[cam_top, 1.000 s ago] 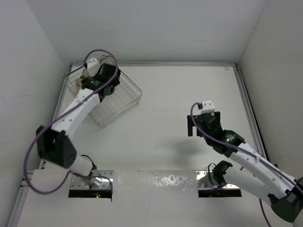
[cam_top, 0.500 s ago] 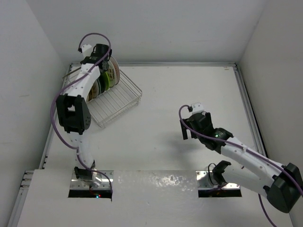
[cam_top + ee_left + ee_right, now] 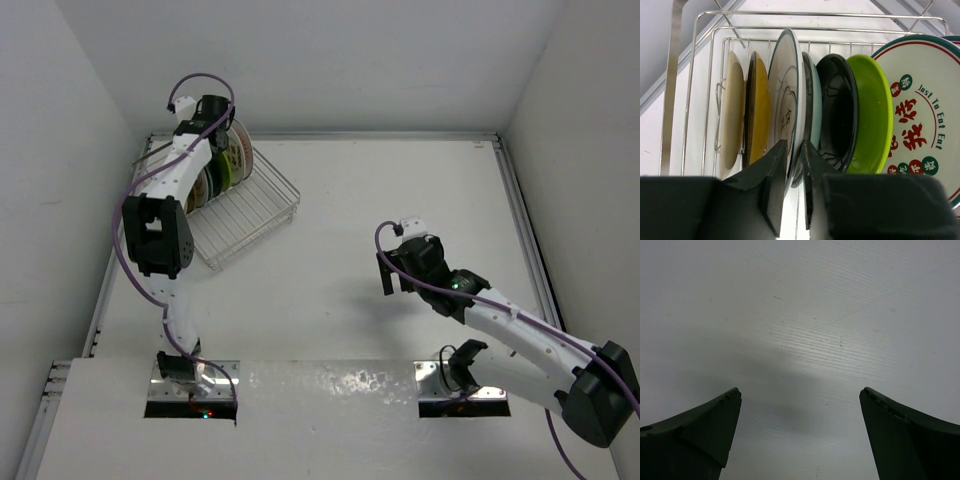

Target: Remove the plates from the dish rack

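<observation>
Left end effector has just pinched shut on the rim of the white plate in the dish rack. Lift looks ready. Right end effector hangs wide open, empty.

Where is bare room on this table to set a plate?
Bare white tabletop between the silver wire dish rack and the right pincer, also far right corner. Crowded: far left corner, rack and left pincer on a round white plate.

Overhead, left wrist: same dish rack
</observation>
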Available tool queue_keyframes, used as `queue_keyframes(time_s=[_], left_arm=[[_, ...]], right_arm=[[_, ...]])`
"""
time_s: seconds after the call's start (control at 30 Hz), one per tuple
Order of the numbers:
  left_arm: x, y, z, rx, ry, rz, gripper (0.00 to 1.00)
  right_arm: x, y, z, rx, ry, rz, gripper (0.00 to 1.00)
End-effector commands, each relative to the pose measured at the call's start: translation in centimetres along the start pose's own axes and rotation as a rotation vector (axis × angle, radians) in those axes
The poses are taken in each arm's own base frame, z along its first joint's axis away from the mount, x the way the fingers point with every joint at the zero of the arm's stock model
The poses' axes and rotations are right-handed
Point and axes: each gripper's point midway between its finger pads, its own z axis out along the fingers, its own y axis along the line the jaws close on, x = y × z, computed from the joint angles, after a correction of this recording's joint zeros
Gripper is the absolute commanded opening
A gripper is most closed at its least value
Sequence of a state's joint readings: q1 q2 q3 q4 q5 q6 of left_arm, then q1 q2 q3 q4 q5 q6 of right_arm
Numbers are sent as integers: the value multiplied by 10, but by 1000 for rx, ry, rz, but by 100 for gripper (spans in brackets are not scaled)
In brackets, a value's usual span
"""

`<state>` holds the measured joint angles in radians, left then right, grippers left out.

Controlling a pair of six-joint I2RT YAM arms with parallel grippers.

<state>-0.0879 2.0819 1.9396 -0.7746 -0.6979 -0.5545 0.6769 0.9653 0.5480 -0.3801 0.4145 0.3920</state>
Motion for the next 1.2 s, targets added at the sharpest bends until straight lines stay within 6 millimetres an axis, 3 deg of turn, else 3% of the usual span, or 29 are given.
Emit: queue_keyframes(time_s=[0.0, 0.13, 0.27, 0.47, 0.5, 0.67, 0.77, 0.83, 0.87, 0.9, 0.97, 1.0, 1.03, 1.17], left_arm=[[-19, 4, 2, -11, -42, -38, 15], [-18, 5, 2, -13, -37, -40, 1], [-35, 8, -12, 5, -68, -60, 0], [-99, 12, -57, 88, -188, -83, 0], [-118, 13, -71, 113, -227, -83, 0], [-173, 15, -126, 251, -368, -92, 0], [-188, 7, -154, 367, -423, -79, 0], [-186, -3, -167, 437, -436, -50, 0], [-192, -9, -191, 485, -490, -33, 0], [-175, -29, -204, 534, -491, 27, 0], [-176, -37, -239, 545, -609, 116, 0], [-155, -50, -243, 544, -619, 210, 0], [-136, -67, -275, 576, -676, 336, 0], [-72, -95, -301, 573, -720, 550, 0]], right_arm=[[-7, 4, 2, -13, -31, 4, 99], [-8, 1, 1, -1, -34, 3, 99], [-9, 0, 1, 8, -39, 8, 99], [-12, -5, -2, 40, -39, 27, 99], [-13, -6, -2, 43, -38, 31, 99], [-26, -13, -14, 78, -73, 77, 99], [-36, -18, -22, 88, -106, 107, 99], [-45, -23, -29, 118, -127, 147, 99], [-50, -27, -33, 131, -145, 168, 99], [-61, -30, -39, 149, -177, 211, 99], [-74, -34, -46, 150, -217, 262, 99], [-82, -35, -49, 146, -234, 294, 99], [-99, -38, -54, 120, -271, 345, 99], [-148, -49, -60, -40, -305, 508, 99]])
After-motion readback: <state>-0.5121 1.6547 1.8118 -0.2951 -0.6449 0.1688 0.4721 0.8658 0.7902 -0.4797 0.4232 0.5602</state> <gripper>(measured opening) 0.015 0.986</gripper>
